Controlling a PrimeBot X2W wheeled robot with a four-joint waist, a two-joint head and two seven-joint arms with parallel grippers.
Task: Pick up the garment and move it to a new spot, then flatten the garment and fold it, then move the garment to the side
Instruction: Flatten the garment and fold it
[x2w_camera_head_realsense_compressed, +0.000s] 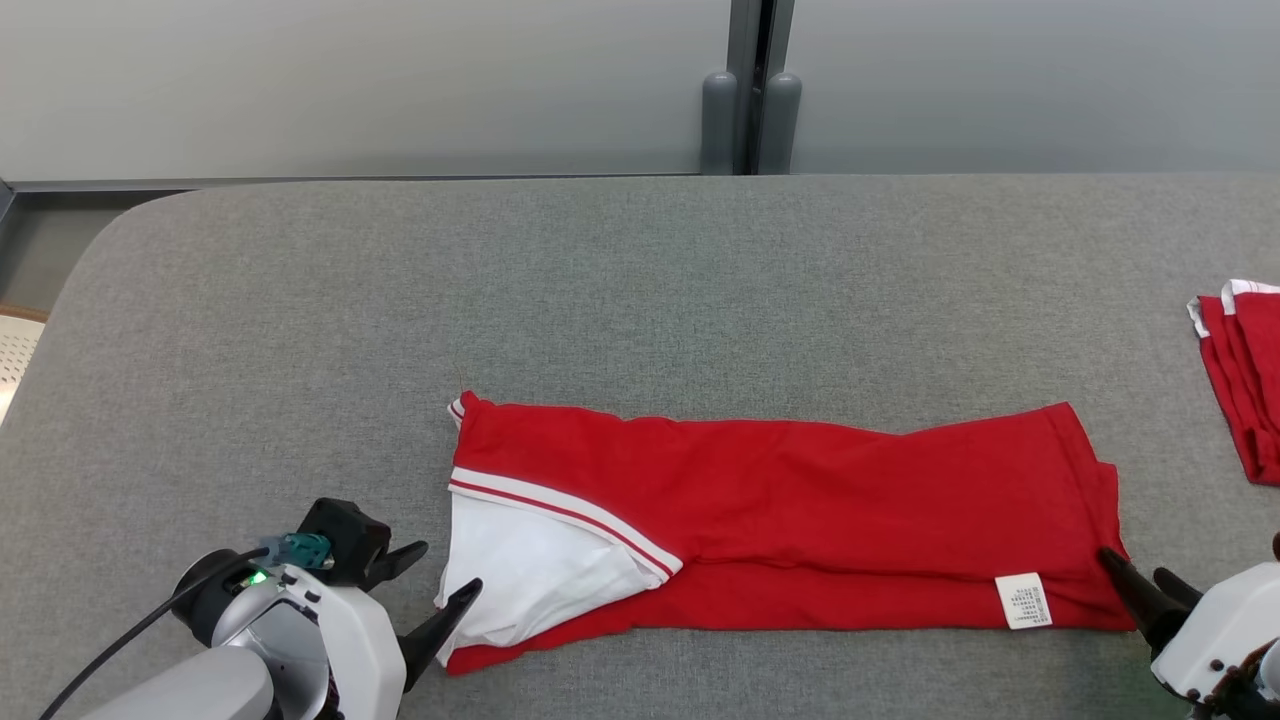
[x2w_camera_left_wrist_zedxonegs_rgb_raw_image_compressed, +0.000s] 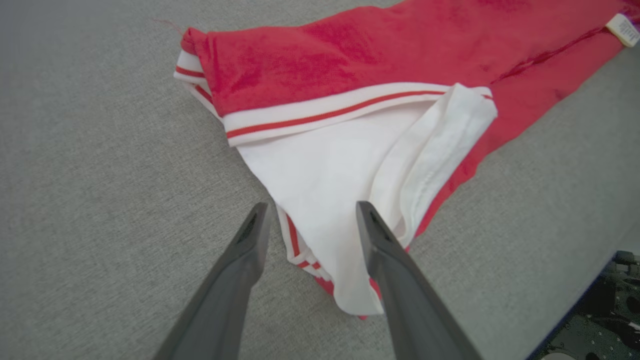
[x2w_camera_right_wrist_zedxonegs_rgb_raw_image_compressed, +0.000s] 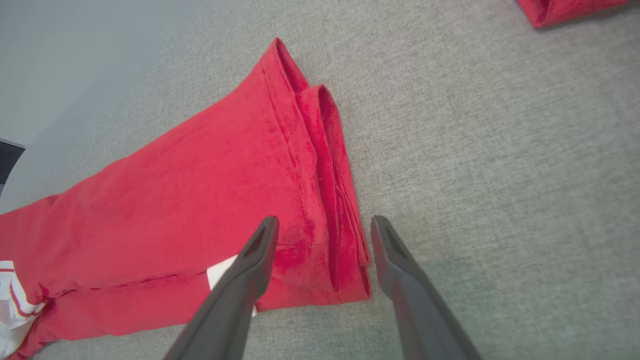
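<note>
The garment (x2w_camera_head_realsense_compressed: 800, 500) is red and lies on the grey table (x2w_camera_head_realsense_compressed: 600, 300) as a long folded strip, with a white, red-striped part (x2w_camera_head_realsense_compressed: 530, 560) at its left end and a white label (x2w_camera_head_realsense_compressed: 1022, 600) near its right end. My left gripper (x2w_camera_head_realsense_compressed: 450, 565) is open at the left end. Its fingers stand on either side of the white cloth (x2w_camera_left_wrist_zedxonegs_rgb_raw_image_compressed: 320, 175), and the gripper (x2w_camera_left_wrist_zedxonegs_rgb_raw_image_compressed: 312, 215) holds nothing. My right gripper (x2w_camera_head_realsense_compressed: 1132, 565) is open at the right end. In the right wrist view, this gripper (x2w_camera_right_wrist_zedxonegs_rgb_raw_image_compressed: 325, 227) has its fingers astride the folded red hem corner (x2w_camera_right_wrist_zedxonegs_rgb_raw_image_compressed: 345, 240).
A second red garment with white trim (x2w_camera_head_realsense_compressed: 1245, 380) lies folded at the table's right edge and shows as a red corner (x2w_camera_right_wrist_zedxonegs_rgb_raw_image_compressed: 565, 10) in the right wrist view. The table's rounded corner (x2w_camera_head_realsense_compressed: 110, 240) is at the far left, with a grey wall panel (x2w_camera_head_realsense_compressed: 400, 80) behind.
</note>
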